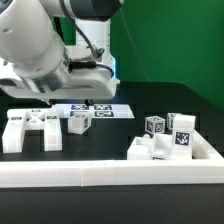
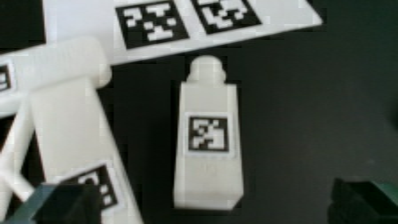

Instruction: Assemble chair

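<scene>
A white chair leg (image 2: 210, 135) with a peg at one end and a square tag on its face lies flat on the black table. My gripper (image 2: 210, 205) is open, with one dark fingertip (image 2: 54, 205) on each side of the leg's blunt end, not touching it. A larger white chair piece (image 2: 63, 120) with tags lies beside the leg. In the exterior view the leg (image 1: 80, 123) and the larger piece (image 1: 30, 130) lie at the left under the arm. Several more tagged chair pieces (image 1: 165, 135) are piled at the right. My fingers are hard to make out there.
The marker board (image 1: 95, 110) lies flat just behind the leg and also shows in the wrist view (image 2: 178, 20). A long white border frame (image 1: 110, 172) runs along the front and around the right-hand pile.
</scene>
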Controlling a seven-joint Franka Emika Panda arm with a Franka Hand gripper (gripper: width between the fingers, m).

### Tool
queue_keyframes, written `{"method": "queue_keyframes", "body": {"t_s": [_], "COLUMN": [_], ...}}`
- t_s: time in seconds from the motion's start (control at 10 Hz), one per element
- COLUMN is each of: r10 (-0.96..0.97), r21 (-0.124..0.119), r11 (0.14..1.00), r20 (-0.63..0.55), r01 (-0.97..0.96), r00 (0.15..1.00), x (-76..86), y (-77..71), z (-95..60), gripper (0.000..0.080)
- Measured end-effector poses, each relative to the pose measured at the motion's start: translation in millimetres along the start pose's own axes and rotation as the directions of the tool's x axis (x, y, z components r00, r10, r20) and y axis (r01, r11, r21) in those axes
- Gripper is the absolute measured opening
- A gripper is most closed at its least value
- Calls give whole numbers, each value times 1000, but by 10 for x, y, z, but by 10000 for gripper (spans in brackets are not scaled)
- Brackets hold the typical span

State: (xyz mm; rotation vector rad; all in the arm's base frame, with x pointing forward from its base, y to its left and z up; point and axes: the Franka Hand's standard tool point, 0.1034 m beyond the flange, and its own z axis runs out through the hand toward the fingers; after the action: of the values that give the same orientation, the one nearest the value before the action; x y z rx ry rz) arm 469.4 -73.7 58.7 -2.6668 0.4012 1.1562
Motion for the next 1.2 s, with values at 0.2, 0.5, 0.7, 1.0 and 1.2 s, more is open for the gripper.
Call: {"method": "queue_keyframes", "body": {"t_s": [0.2, 0.5, 0.7, 1.0, 1.2], "r10": [3, 2, 0, 0, 1], "r21": [-2, -7, -11, -13, -12], "r11": [1000, 1000, 1000, 1000, 1000], "r20": [-5, -11, -9, -4, -5], "r01": [-3, -3, 0, 0, -1], "r00": [1000, 1000, 1000, 1000, 1000], "x": [24, 63, 69, 61, 63], "y": [11, 3, -29, -70, -65], "z": [48, 247, 319, 354, 353], "gripper": [649, 649, 649, 649, 649]}}
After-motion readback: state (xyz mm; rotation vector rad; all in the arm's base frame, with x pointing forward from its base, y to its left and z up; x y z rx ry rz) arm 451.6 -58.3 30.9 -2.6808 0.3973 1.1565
